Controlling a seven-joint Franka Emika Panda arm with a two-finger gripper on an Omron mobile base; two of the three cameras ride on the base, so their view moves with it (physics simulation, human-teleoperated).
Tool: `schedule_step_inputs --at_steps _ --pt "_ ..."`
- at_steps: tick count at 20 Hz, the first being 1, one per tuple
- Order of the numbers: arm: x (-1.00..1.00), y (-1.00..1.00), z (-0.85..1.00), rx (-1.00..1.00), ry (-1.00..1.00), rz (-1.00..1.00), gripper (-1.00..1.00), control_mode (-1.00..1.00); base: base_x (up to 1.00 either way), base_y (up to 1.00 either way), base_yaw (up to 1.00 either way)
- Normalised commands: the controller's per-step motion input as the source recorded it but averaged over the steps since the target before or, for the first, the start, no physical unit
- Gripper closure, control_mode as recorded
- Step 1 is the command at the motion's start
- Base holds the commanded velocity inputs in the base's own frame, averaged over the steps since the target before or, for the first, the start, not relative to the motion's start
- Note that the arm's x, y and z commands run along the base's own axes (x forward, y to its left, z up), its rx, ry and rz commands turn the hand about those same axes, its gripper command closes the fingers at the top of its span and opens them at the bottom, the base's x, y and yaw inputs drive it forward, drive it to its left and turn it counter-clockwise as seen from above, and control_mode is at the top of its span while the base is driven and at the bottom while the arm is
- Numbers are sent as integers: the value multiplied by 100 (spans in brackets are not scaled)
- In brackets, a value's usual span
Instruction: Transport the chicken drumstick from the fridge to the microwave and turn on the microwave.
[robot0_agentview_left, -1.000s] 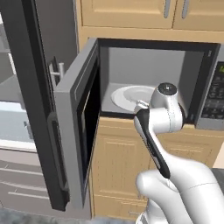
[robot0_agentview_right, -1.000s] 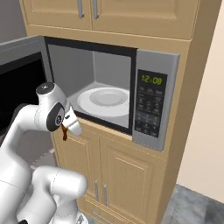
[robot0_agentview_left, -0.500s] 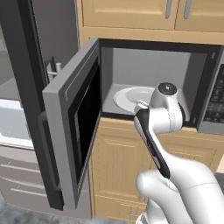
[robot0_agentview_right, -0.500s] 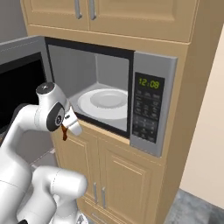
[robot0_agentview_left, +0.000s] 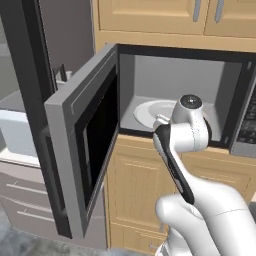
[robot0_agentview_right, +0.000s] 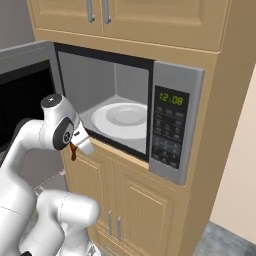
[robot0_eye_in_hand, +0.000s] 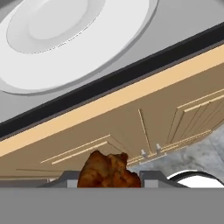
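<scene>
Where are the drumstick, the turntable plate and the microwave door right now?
drumstick (robot0_eye_in_hand: 109, 173): hand view, middle of the meat between the fingers.
turntable plate (robot0_agentview_right: 122, 120): right base view, plate centre.
microwave door (robot0_agentview_left: 97, 137): left base view, dark window of the open door.

Light wood upper cabinets (robot0_agentview_right: 150, 20), panelled lower cabinet doors (robot0_agentview_right: 145, 210), grey floor (robot0_agentview_right: 220, 242)

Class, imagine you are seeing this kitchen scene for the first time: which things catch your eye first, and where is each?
The grey-framed microwave stands wide open in the wooden cabinet wall, its dark-windowed door swung out to the left and a round white turntable plate bare inside. Just in front of its sill, the white arm's two-finger gripper holds a small reddish-brown chicken drumstick. Green digits glow on the control panel at the right.
</scene>
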Motion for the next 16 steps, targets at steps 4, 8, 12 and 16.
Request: schedule_step_inputs --at_steps 4,8,12,16 --pt "0 0 0 0 0 0 100 100 23 -44 11" --pt "0 0 0 0 0 0 100 100 20 -40 11" --pt "0 0 0 0 0 0 100 100 9 -34 8" --pt "0 -14 0 0 -2 3 100 -100 0 -6 1"
